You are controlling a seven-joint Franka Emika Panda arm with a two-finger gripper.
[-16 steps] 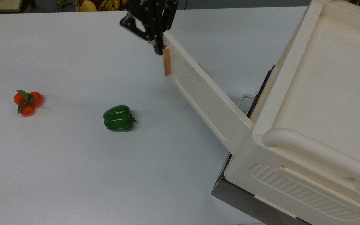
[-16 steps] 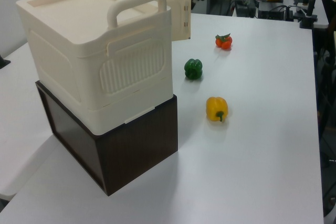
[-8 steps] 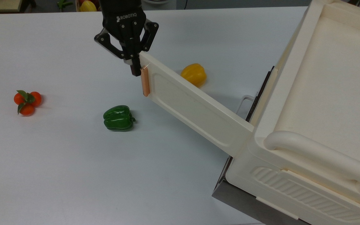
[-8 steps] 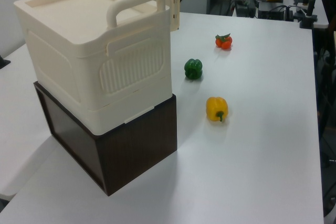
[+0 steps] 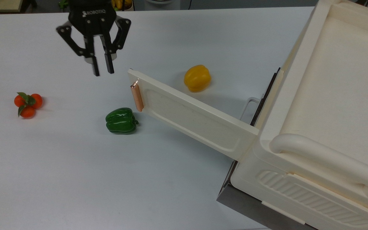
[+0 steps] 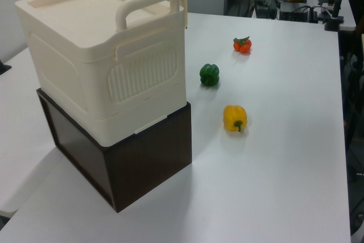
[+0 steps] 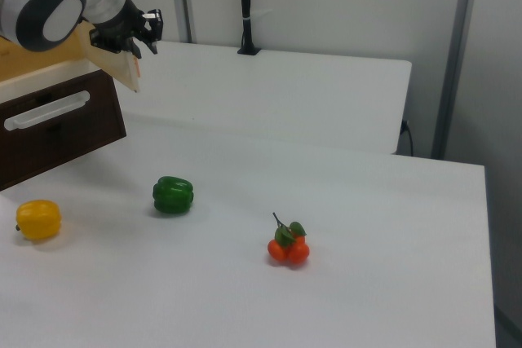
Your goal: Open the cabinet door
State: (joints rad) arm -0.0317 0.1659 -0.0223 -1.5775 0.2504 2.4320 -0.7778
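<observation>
Top view: pincer (image 5: 102,69) has released the cabinet door (image 5: 190,118).

Cabinet door (image 5: 190,118): flat rectangular cream plastic panel, recessed centre, raised border. Copper-coloured bar handle (image 5: 136,95) mounted along its free short edge. State: swung wide open, standing out from the cream cabinet (image 5: 331,105), hinged at the cabinet's front corner. Free edge lies just to the top view's right of the gripper (image 5: 102,68) and below it, apart from it; the fingers stand parted and grip nothing.
</observation>
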